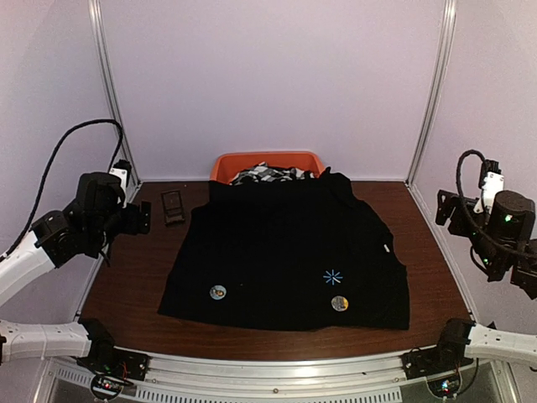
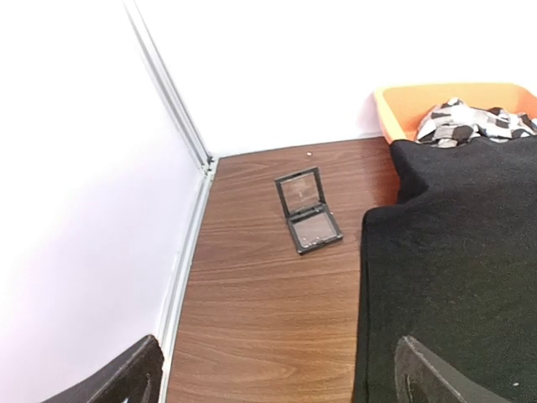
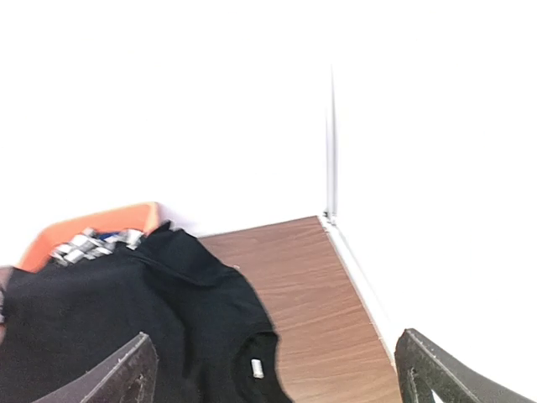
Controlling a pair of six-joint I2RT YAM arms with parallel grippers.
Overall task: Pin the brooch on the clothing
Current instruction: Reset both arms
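Note:
The clothing, a large black shirt (image 1: 277,252), lies spread flat on the table, with a light-blue starburst (image 1: 333,277) and a small white tag (image 1: 387,248). One round brooch (image 1: 218,292) sits near its lower left hem, a second round brooch (image 1: 340,303) just below the starburst. My left gripper (image 1: 141,217) hangs open and empty beyond the shirt's left edge. My right gripper (image 1: 446,208) hangs open and empty off the shirt's right side. Under the open left gripper (image 2: 277,382) are bare wood and the shirt (image 2: 453,277). Below the open right gripper (image 3: 277,382) I see the shirt (image 3: 109,319) and its tag (image 3: 257,368).
An orange bin (image 1: 268,161) with black-and-white patterned fabrics (image 1: 268,175) stands at the back, under the shirt's collar. A small black hinged case (image 1: 173,206) lies open on the wood left of the shirt, also shown as the case (image 2: 308,210). Enclosure walls and posts border the table.

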